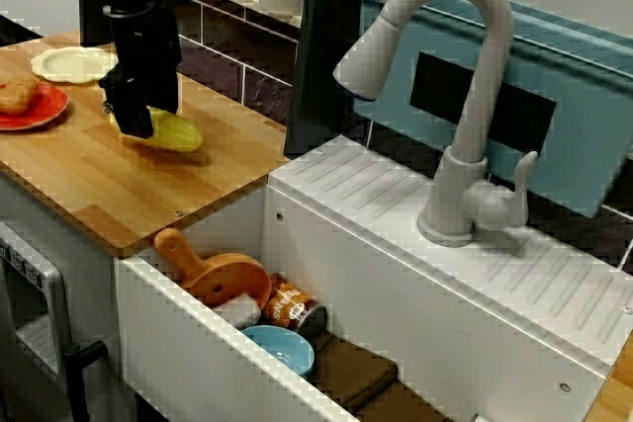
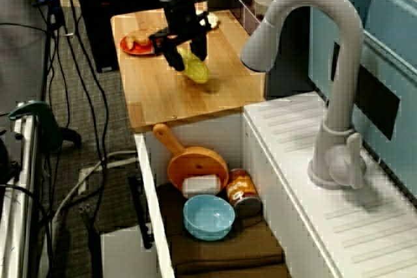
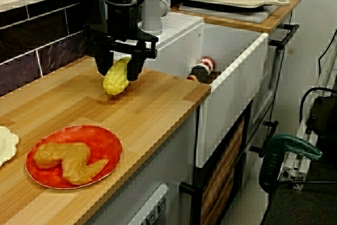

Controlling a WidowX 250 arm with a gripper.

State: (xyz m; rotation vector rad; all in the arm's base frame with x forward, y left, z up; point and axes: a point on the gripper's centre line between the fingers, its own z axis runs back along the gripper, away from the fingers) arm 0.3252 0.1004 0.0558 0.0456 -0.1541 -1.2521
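Corn cob (image 3: 116,80): yellow, tilted, clamped by the gripper (image 3: 120,71), black jaws closed on its upper part. Held low over the wooden tabletop (image 3: 158,104), beside the sink (image 3: 237,61), near the sink's edge but apart from it. Cannot tell whether its lower end touches the wood; a shadow lies right beneath.

Farther from the sink than the cob: red plate (image 3: 108,143) bearing a brown piece of food (image 3: 66,159). Beyond that, farther still from the sink: cream plate (image 1: 69,64).

Inside the sink: orange pan (image 2: 195,164) with handle pointing toward the tabletop, blue bowl (image 2: 208,216), can (image 2: 242,190) on its side, all on a brown cloth (image 2: 221,249).

Behind the sink, on the ribbed white ledge: grey faucet (image 1: 465,96).
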